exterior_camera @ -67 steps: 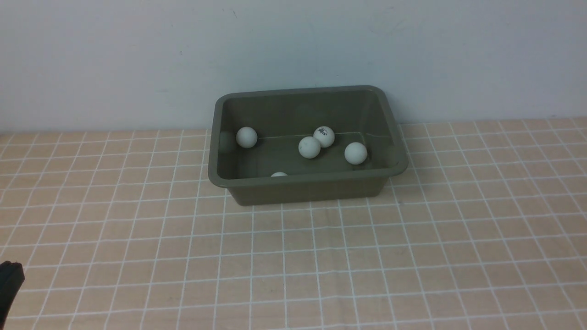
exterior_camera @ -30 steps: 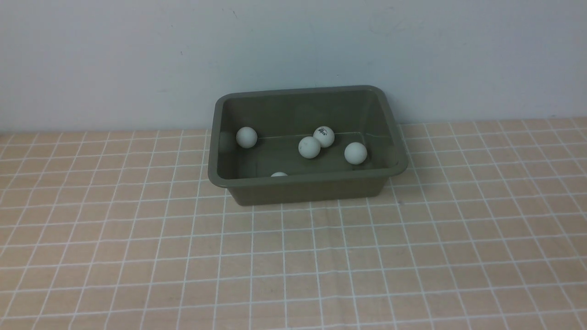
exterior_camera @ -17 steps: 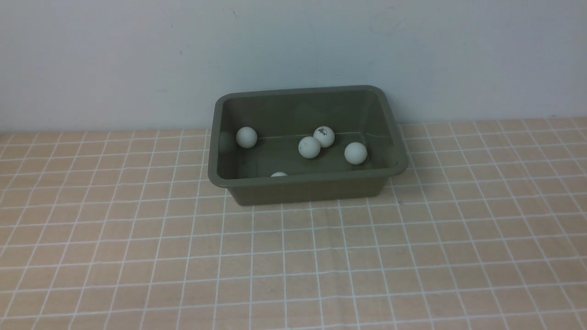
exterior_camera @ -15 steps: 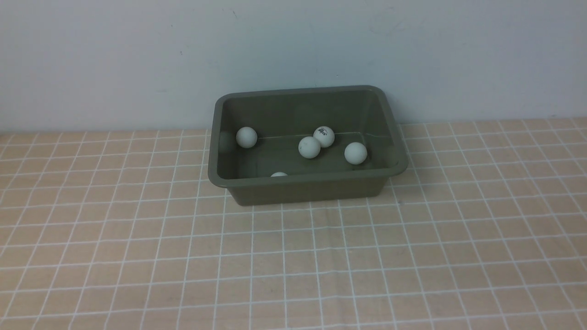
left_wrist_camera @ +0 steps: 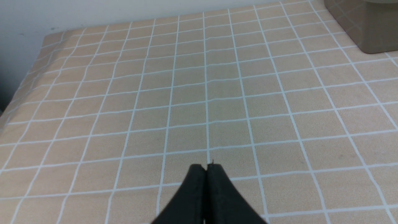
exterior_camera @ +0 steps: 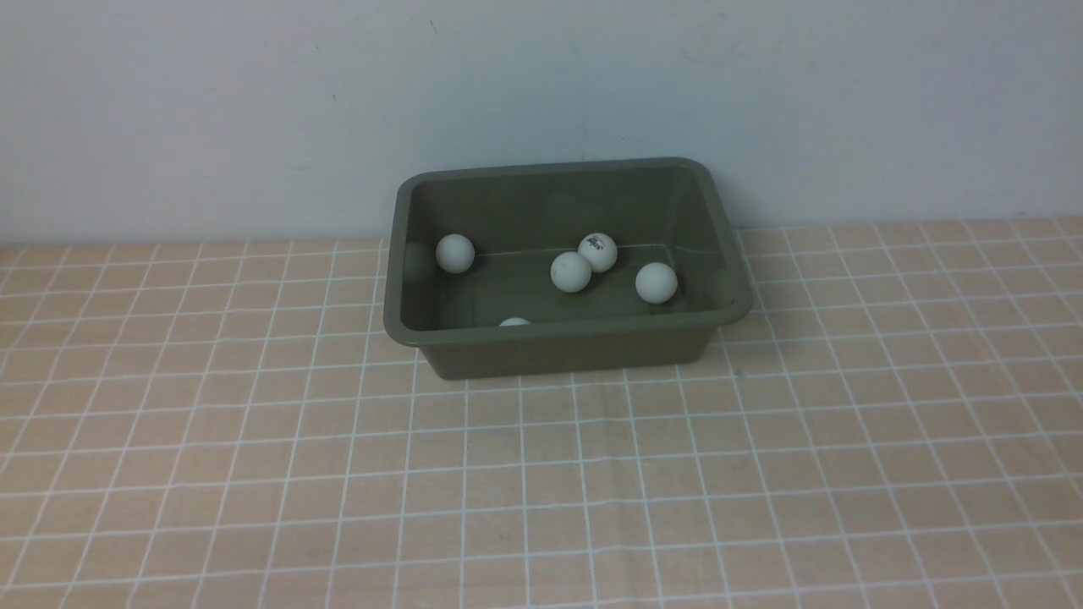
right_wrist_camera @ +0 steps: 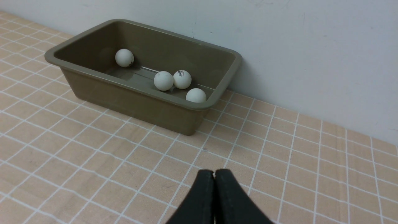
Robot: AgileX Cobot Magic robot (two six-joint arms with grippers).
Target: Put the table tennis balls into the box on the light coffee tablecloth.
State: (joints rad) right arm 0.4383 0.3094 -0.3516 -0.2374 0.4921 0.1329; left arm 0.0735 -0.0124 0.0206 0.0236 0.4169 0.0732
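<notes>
1. Nearest the robot, the left gripper shows only in its own wrist view: two black, smooth, tapering fingers pressed flat together with nothing between them, above bare cloth.
2. The right gripper looks the same in its wrist view, its black fingers meeting along a thin seam and holding nothing. Neither arm appears in the front view.
3. The tablecloth is a light peach-tan fabric with a fine matte weave, ruled with thin white lines into small squares. It lies mostly flat; the left wrist view shows it drooping over a far table edge.
4. Farther back, the box sits on the cloth close to the wall. It is olive-green plastic, rectangular with rounded corners, a rolled rim and sides tapering inward toward the base; its inner walls have a faint sheen.
5. All five balls are inside the box: one near the left wall, two touching in the middle, the farther of the pair carrying a small dark print, and one toward the right.
6. The fifth ball is mostly hidden behind the near rim, only its top showing.
7. Behind everything stands a plain pale wall with a few faint marks.
8. In the left wrist view only one corner of the box is in frame, cut off by the edge.
</notes>
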